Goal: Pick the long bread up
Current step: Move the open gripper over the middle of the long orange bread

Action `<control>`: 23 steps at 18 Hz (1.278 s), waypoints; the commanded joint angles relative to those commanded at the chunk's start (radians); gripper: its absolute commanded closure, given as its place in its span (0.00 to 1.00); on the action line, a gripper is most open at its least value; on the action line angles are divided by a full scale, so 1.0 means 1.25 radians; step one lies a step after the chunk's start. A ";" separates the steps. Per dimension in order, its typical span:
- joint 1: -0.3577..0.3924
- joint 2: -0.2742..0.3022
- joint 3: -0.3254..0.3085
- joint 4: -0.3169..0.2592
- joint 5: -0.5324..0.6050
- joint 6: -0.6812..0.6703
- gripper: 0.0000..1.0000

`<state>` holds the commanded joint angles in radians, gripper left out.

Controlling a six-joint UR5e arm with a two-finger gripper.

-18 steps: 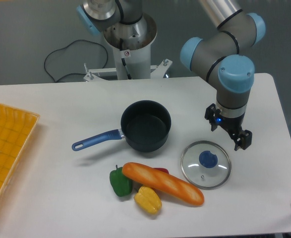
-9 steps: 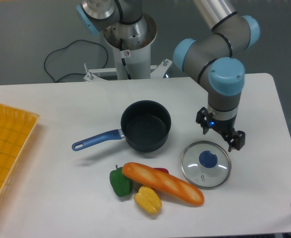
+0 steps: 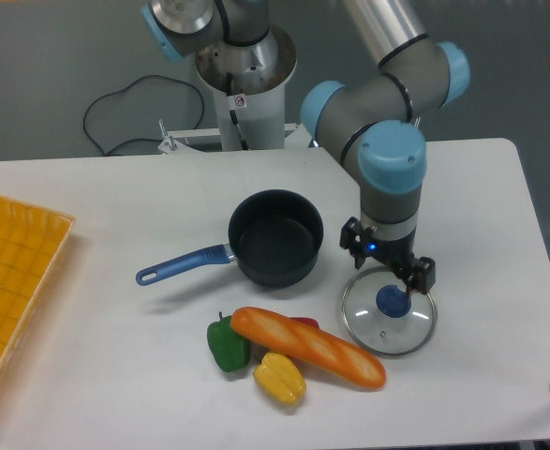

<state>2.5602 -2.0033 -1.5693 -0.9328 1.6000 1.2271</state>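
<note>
A: While the bread (image 3: 308, 347) lies untouched near the front of the counter (image 3: 115, 211), the hand (image 3: 388, 266) hangs over the glass lid (image 3: 389, 310), carrying nothing.

B: Which way does the loaf lie from the hand?

A: Toward the camera and to the picture's left of it, apart from the fingers. Its long axis runs diagonally: one rounded end sits by the green pepper (image 3: 227, 343), the other reaches toward the lid's near rim, close to it.

B: And the fingers?

A: Spread, by the look of it, with a gap between the two dark tips and no object in that gap. They sit above the lid's blue knob (image 3: 390, 300); whether they touch it cannot be told from this single view.

B: What crowds the target?

A: A yellow pepper (image 3: 279, 378) rests against its front side, a red piece (image 3: 304, 323) peeks out behind it, and the green pepper stands at its left end. The pot (image 3: 275, 237) sits farther back, handle pointing left.

B: So what does the pickup likely demand?

A: In my judgement, a shift forward and leftward to the loaf's middle, with the fingers turned to close across the narrow width rather than along the diagonal length. The pick itself has not begun.
</note>
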 joint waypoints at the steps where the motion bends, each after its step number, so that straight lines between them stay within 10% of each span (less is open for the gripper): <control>1: -0.007 -0.007 0.004 0.006 0.001 0.024 0.00; 8: -0.060 -0.032 0.007 0.005 0.001 0.239 0.00; 23: -0.113 -0.076 0.000 0.009 -0.017 0.238 0.00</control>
<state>2.4191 -2.0985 -1.5693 -0.9219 1.5785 1.5248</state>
